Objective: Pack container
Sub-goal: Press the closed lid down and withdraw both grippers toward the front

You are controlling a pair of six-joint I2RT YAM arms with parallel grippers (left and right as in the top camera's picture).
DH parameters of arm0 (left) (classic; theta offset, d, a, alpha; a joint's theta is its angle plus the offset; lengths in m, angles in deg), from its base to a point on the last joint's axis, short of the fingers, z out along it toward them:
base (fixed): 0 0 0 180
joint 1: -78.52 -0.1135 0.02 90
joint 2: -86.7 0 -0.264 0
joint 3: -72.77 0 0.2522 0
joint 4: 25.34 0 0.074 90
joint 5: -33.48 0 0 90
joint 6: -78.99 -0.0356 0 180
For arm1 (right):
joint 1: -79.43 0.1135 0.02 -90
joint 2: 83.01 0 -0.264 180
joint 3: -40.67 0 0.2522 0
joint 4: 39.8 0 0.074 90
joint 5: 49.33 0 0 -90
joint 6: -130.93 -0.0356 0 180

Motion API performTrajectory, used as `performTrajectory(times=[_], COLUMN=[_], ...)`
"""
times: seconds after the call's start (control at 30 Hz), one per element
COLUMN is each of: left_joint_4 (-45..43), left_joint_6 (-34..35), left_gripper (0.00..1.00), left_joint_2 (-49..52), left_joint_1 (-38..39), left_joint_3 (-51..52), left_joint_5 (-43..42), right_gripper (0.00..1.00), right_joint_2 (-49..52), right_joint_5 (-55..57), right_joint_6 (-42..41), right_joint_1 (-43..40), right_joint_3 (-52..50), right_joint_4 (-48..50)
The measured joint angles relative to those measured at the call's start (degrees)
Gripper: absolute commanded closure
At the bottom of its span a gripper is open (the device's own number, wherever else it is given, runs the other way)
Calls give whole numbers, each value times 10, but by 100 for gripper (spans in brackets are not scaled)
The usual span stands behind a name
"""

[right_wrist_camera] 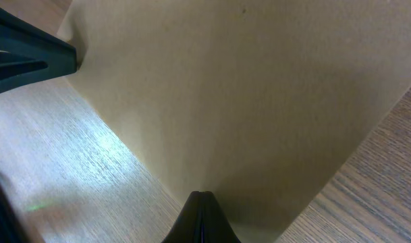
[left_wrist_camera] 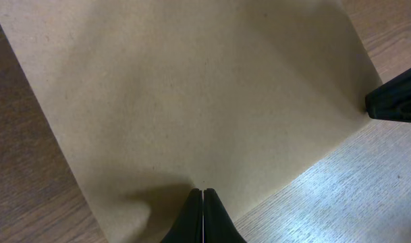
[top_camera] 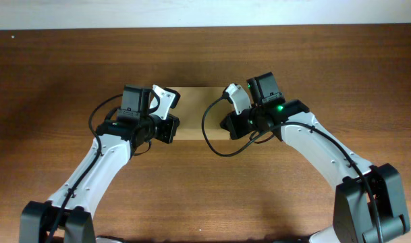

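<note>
The container point(top_camera: 198, 115) is a plain tan cardboard box lying closed in the middle of the wooden table, between the two arms. My left gripper point(top_camera: 175, 128) is shut at its left end. In the left wrist view the joined fingertips point(left_wrist_camera: 203, 193) sit over the box's flat top point(left_wrist_camera: 192, 94) near an edge, holding nothing. My right gripper point(top_camera: 225, 124) is shut at the right end. Its closed tips point(right_wrist_camera: 203, 196) also stand over the tan top point(right_wrist_camera: 245, 88) near an edge, with nothing between them.
The brown wooden table point(top_camera: 70, 61) surrounds the box on all sides. The opposite gripper's black fingers show at the far side of the box in each wrist view: the right gripper point(left_wrist_camera: 396, 101), the left gripper point(right_wrist_camera: 31, 55). A black cable point(top_camera: 215, 145) loops off the right wrist.
</note>
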Motion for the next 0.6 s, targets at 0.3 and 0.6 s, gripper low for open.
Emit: performTrajectory(times=[0.3, 0.6], left_joint_4=[1, 43], left_joint_6=[13, 19], left_gripper=[98, 98], left_joint_2=[-1, -183], left_joint_1=[0, 0], left_joint_3=[0, -10], left_joint_5=[-11, -32], right_gripper=[96, 96], right_joint_2=[6, -77], right_joint_5=[-10, 3], right_joint_6=[-21, -27], right_joint_1=[0, 0], right_joint_3=[13, 88], right_joint_4=[-16, -114])
